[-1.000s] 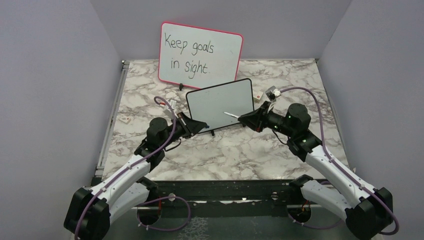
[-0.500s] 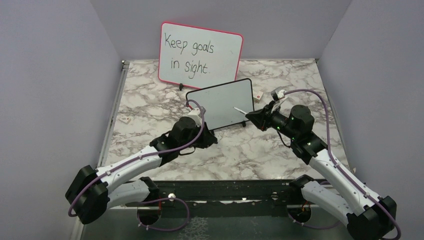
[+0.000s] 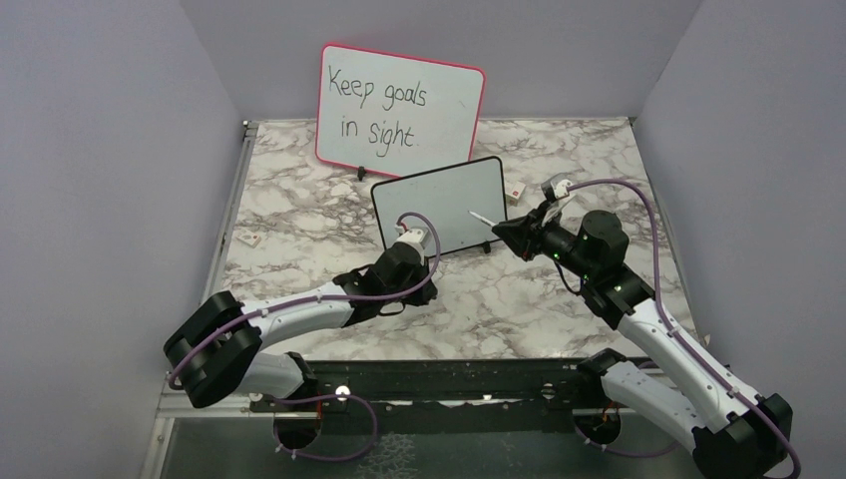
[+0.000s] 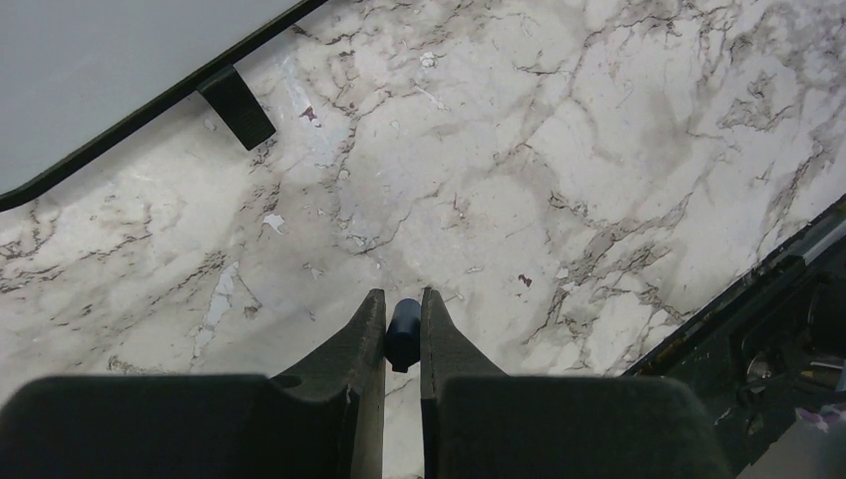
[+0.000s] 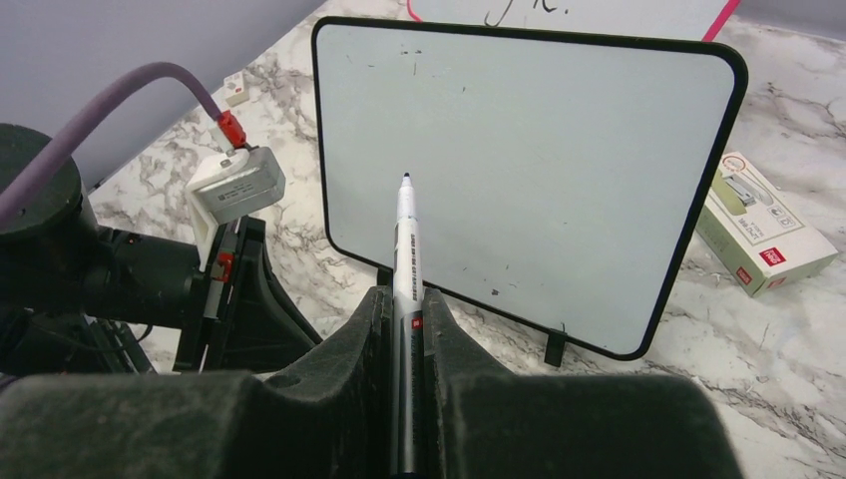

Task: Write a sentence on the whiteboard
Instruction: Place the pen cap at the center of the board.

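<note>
Whiteboard (image 3: pixel 439 205) upright, mid tabletop (image 3: pixel 519 309) toward far edge, surface blank bar specks. Marker (image 5: pixel 407 239) uncapped, pinched in right pincer (image 5: pixel 404 299), tip aimed at board, drawn back slightly toward right edge. Left pincer (image 4: pixel 403 304), pinching dark cap (image 4: pixel 403 334), has swung from board's lower left corner to its near side. Board likely unsteadied now; writing not begun.

White arms (image 3: pixel 299 314), black joints, purple cables (image 3: pixel 611 182).

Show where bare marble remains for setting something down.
Free: marble between the whiteboard and the near rail, right of the left hand; the far right corner beyond the small box. Crowded: at the whiteboard, with the right hand and marker.
</note>
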`<state>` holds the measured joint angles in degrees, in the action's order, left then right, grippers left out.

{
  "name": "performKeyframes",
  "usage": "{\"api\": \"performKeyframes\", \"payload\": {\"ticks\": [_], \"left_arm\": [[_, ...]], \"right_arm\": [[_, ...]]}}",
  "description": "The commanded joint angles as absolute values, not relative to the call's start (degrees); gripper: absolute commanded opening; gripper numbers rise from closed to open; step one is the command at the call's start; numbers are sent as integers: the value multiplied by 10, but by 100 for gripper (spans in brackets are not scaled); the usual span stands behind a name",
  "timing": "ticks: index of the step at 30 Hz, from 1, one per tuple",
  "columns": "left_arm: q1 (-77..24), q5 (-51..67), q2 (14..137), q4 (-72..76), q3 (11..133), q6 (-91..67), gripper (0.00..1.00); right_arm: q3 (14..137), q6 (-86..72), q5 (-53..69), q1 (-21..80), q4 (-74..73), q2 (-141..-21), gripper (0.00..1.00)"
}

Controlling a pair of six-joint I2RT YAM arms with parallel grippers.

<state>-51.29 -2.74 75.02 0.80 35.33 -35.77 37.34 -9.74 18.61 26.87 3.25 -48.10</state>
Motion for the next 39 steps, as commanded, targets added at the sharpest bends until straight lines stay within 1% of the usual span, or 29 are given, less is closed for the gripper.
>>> {"api": "performKeyframes", "payload": {"ticks": [1,10,15,17,21,26,28,32,34,36,39], "left_arm": [[-521,-69,758,92,319,-380,0],[-522,-101,778,206,240,-440,0],[-522,-103,786,213,231,-456,8],[-523,-104,782,212,225,-459,14],[-522,-119,751,207,209,-465,31],[-522,-142,702,147,213,-452,45],[-522,-156,681,98,232,-437,53],[-521,-174,633,22,267,-407,74],[-516,-178,608,-5,284,-390,82],[-506,-172,590,-35,306,-371,86],[-473,-139,578,-76,348,-340,88]], "right_arm": [[384,-85,188,265,23,-479,1],[382,-86,199,266,20,-482,1],[383,-88,201,265,21,-485,0],[383,-88,204,265,21,-486,1],[385,-86,204,266,19,-486,0],[391,-83,196,266,8,-490,0],[395,-82,196,266,5,-493,0],[401,-78,194,265,1,-495,1],[405,-74,191,265,1,-496,1],[408,-72,191,265,-13,-497,1],[414,-71,195,265,-19,-501,0]]}}
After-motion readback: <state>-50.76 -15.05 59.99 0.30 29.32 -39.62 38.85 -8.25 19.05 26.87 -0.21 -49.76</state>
